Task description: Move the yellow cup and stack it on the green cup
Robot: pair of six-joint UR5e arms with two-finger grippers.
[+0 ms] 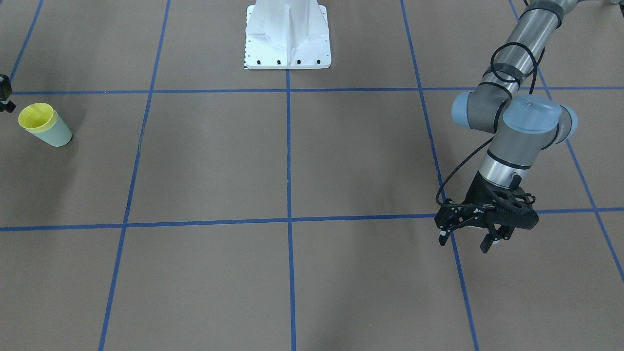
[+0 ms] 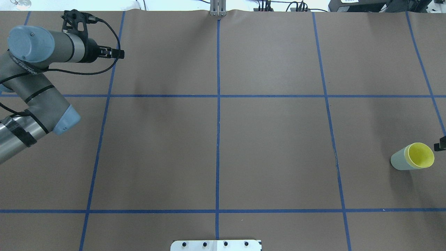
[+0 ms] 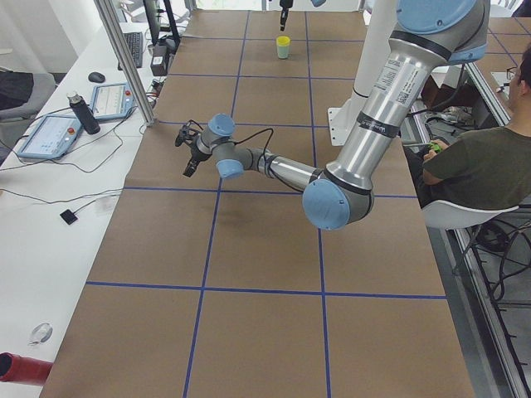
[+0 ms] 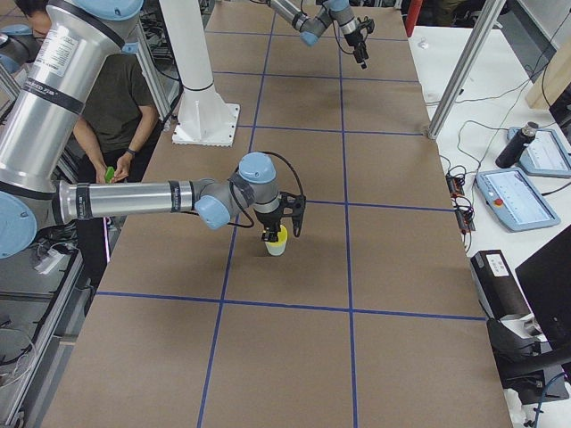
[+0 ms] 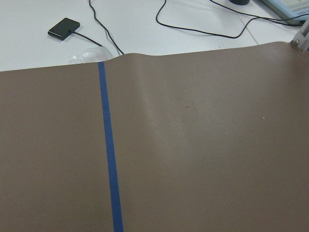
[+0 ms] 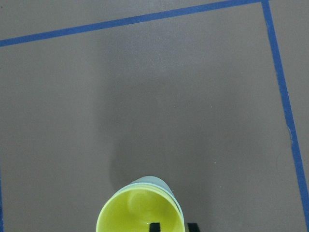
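Observation:
The yellow cup [image 1: 36, 116] sits nested inside the green cup [image 1: 56, 134], and the pair stands upright on the table at the robot's right side. It also shows in the overhead view, yellow [image 2: 421, 155] inside green [image 2: 400, 162]. My right gripper [image 6: 174, 227] hovers just above the rim. Its two fingertips [image 6: 154, 226] are apart, one over the rim and one outside it, holding nothing. Only its edge shows in the overhead view [image 2: 440, 143]. My left gripper [image 1: 463, 241] is open and empty, far from the cups above a blue tape line.
The brown table cover [image 2: 271, 146] is marked with blue tape lines. The white robot base [image 1: 287, 36] stands at the middle back. Beyond the far table edge lie cables and a small black box [image 5: 63, 26]. A person [image 3: 477, 174] sits beside the table.

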